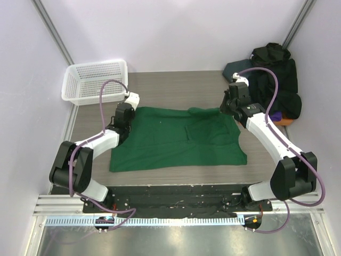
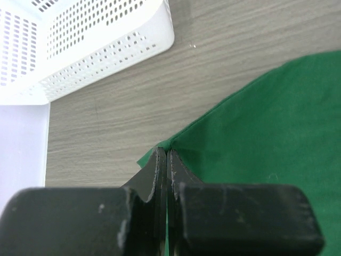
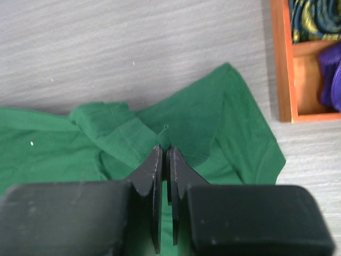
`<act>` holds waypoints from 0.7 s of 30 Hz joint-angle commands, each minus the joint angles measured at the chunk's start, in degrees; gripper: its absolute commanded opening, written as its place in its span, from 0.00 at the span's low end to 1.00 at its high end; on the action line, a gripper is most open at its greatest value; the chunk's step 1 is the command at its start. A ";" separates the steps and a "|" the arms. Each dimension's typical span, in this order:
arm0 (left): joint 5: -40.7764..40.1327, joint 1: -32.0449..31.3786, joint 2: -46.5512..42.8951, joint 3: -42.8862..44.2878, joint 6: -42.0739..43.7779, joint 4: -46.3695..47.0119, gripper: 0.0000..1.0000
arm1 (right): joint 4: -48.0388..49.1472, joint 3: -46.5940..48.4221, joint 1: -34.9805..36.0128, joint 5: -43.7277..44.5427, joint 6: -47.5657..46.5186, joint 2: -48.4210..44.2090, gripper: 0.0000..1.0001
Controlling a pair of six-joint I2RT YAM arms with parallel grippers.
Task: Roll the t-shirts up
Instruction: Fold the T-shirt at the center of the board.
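While the green t-shirt (image 1: 176,141) lies spread on the bench (image 1: 176,88), we log: left fingers (image 2: 159,165) pinching its corner, right fingers (image 3: 157,162) pinching a far-edge fold; probably the narrowing fold, which next needs an even lift.

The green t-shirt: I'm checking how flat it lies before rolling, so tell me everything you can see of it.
The green t-shirt is plain, soft dark-green cloth, spread wide on the wooden table, mostly flat, with a bunched fold at its far edge and a sleeve toward the orange tray. The left gripper is shut on its far-left corner, the right gripper on the fold.
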 commanded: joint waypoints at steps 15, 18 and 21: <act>4.35 0.77 -13.63 -9.55 1.53 7.21 0.00 | -0.99 -8.01 0.28 1.67 1.88 -12.72 0.06; 4.18 0.86 -14.68 -10.86 0.13 7.56 0.00 | -1.25 -8.97 0.20 2.11 2.32 -13.86 0.06; 4.79 0.77 -17.49 -13.93 0.21 8.88 0.00 | -1.69 -9.76 0.29 3.33 2.41 -14.92 0.06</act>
